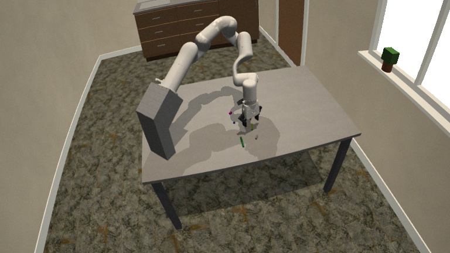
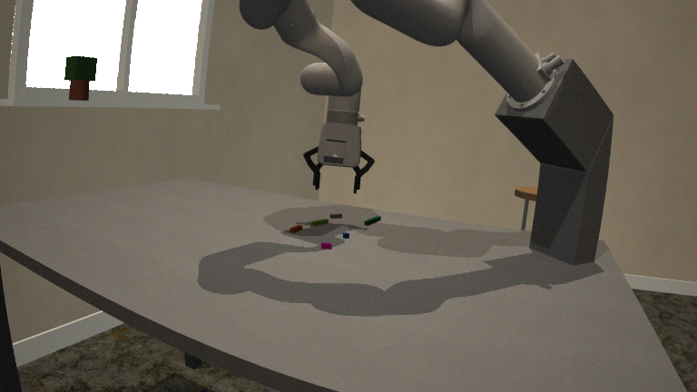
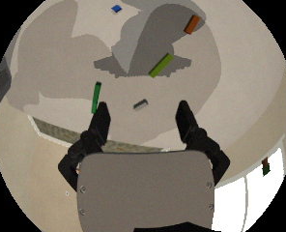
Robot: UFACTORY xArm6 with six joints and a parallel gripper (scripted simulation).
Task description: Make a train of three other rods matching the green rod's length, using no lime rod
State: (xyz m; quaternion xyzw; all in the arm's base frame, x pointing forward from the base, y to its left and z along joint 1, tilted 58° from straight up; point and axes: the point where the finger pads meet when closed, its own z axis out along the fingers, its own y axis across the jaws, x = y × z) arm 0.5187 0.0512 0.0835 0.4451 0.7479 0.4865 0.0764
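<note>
Six small rods lie apart on the grey table. The green rod (image 2: pixel 372 220) (image 3: pixel 96 97) (image 1: pixel 242 142) lies nearest the arm's base. The grey rod (image 2: pixel 336 215) (image 3: pixel 141 104) (image 1: pixel 256 136), the lime rod (image 2: pixel 319 221) (image 3: pixel 161 65) (image 1: pixel 252 126) and the orange rod (image 2: pixel 295 229) (image 3: pixel 192 23) lie in a loose row. The blue rod (image 2: pixel 346 235) (image 3: pixel 116 8) (image 1: pixel 234 122) and the magenta rod (image 2: pixel 326 245) (image 1: pixel 230 112) lie apart from them. My gripper (image 2: pixel 336 181) (image 3: pixel 143 108) (image 1: pixel 250 121) hangs open and empty well above the table, over the grey rod.
The arm's grey base block (image 2: pixel 565 171) stands at one side of the table (image 1: pixel 247 120). A plant pot (image 1: pixel 389 58) sits on the window sill. A cabinet (image 1: pixel 197 21) stands at the far wall and a stool (image 2: pixel 526 193) behind the table.
</note>
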